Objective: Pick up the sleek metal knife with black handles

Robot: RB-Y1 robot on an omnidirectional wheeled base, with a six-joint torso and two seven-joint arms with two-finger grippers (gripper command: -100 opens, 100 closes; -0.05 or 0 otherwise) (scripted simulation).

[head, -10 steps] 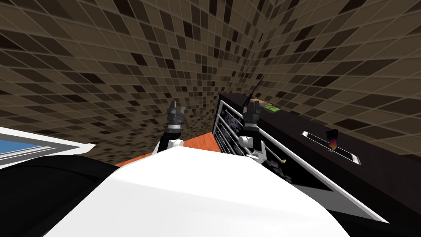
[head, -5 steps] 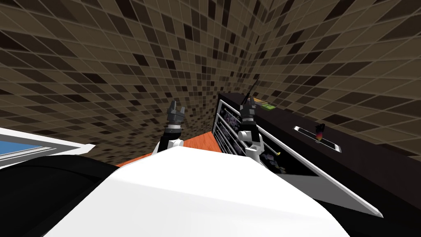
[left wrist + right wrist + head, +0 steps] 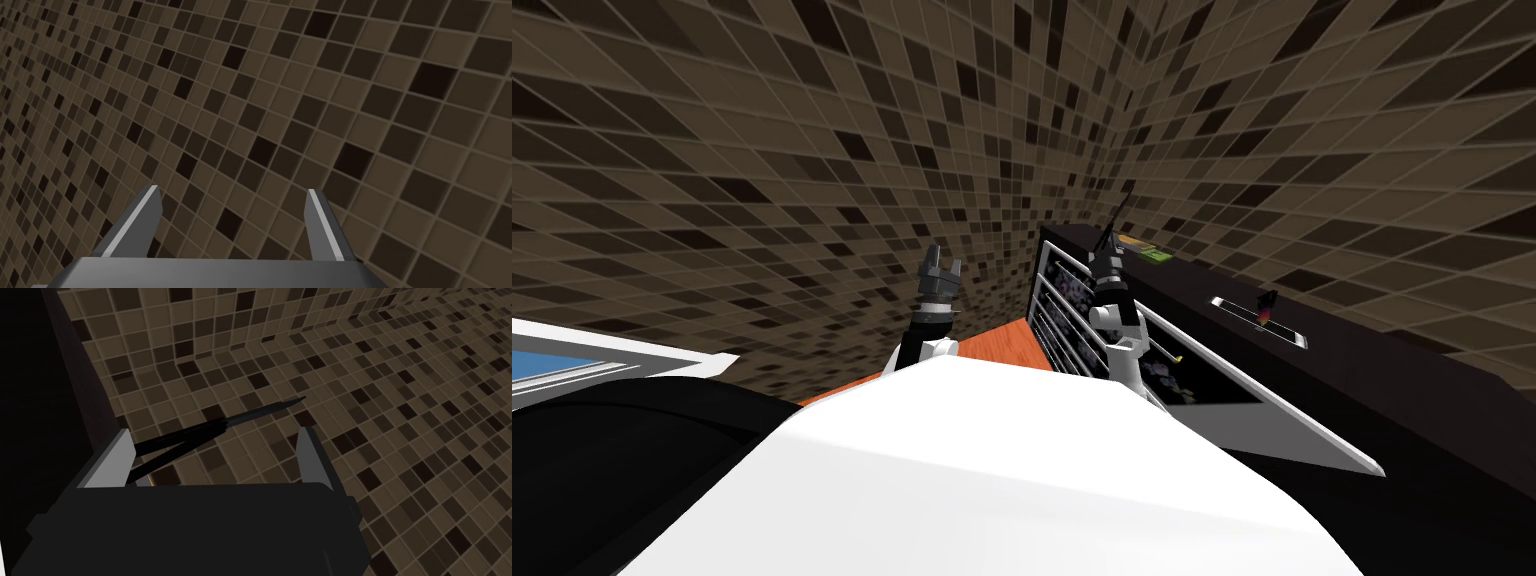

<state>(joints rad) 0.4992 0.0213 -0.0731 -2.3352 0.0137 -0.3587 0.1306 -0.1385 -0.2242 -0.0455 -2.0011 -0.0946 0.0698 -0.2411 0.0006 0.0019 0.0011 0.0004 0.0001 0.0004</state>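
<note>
The knife (image 3: 225, 422) juts toward one o'clock from the right gripper (image 3: 214, 432), seemingly light, stiff and slippery, best held by its handles; whether those jaws clamp it cannot be told, and the left gripper (image 3: 231, 189) gapes.

brown mosaic-tiled walls (image 3: 762, 130), orange floor (image 3: 997, 350) strip, dark counter (image 3: 1412, 385) along the right
</note>
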